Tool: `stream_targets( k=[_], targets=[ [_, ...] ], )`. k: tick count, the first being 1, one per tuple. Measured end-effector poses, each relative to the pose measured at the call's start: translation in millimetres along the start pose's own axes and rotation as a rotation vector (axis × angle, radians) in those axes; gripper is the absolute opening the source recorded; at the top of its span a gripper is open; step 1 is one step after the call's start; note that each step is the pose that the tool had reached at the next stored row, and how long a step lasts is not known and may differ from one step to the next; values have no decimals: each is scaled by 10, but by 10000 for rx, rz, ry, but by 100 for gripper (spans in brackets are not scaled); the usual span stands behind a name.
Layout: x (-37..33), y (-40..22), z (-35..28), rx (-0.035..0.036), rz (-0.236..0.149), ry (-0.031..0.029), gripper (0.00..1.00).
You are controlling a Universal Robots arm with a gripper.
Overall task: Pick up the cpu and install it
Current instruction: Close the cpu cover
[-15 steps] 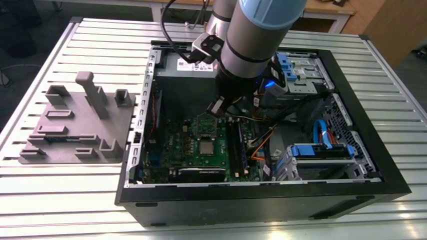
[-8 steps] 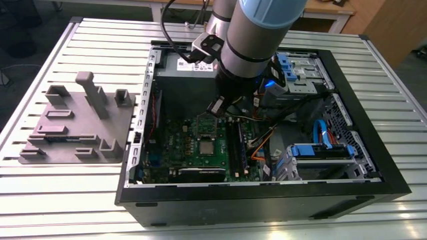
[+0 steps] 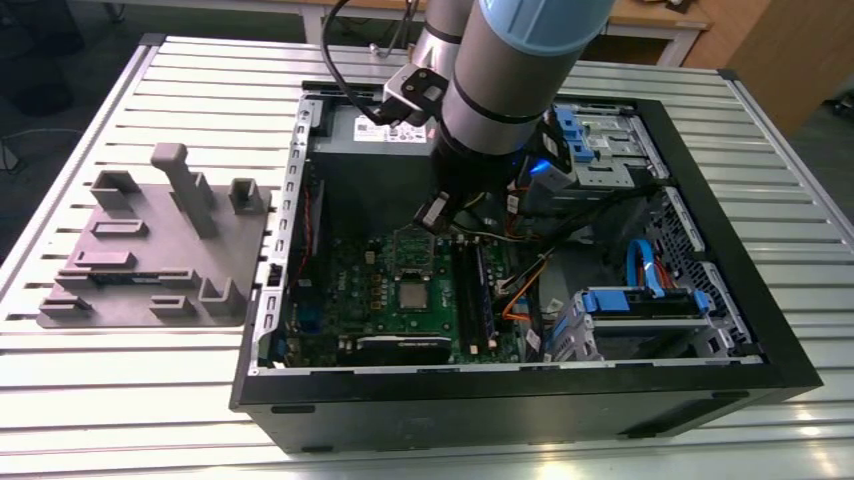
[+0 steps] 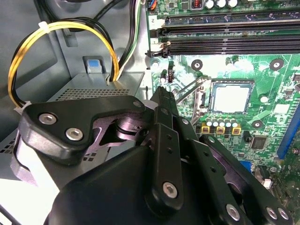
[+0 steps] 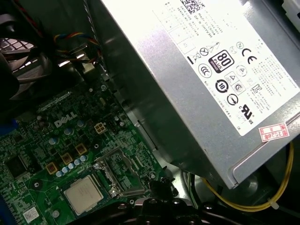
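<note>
Exterior view: arm [image 3: 514, 70] reaches down into the open case [image 3: 534, 400]; gripper [image 3: 441, 215] hangs over the upper part of the board [image 3: 400, 300]. Cpu [image 3: 415, 295] sits flat in the socket, below the gripper and apart from it. Grey box [image 3: 367, 135] is close behind the wrist, drive cage [image 3: 601, 140] and cable bundle [image 3: 534, 285] off to one side. Jig plate [image 3: 147, 250] lies outside the case, well apart.

Second wrist view: fingers [image 4: 164, 101] closed together, nothing between them. Cpu [image 4: 231, 97] is ahead of the tips, socket frame [image 4: 199, 91] standing open between the two. Yellow wires [image 4: 56, 30] loop nearby; RAM slots [image 4: 225, 44] beyond the cpu.

First wrist view: grey box [image 5: 206, 79] crowds one side of the gripper [image 5: 161, 185]. Cpu [image 5: 84, 193] near the tip, frame [image 5: 117, 171] between them; bare board past it.
</note>
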State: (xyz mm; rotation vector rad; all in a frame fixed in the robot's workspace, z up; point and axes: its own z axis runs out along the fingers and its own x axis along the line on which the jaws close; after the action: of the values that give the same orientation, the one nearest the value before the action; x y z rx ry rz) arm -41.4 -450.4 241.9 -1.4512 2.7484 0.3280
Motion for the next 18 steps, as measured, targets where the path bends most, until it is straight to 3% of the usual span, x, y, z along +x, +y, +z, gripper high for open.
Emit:
stream_targets(
  k=[18],
  targets=[
    [13, -6, -28, 1, -3, 4, 10]
  ],
)
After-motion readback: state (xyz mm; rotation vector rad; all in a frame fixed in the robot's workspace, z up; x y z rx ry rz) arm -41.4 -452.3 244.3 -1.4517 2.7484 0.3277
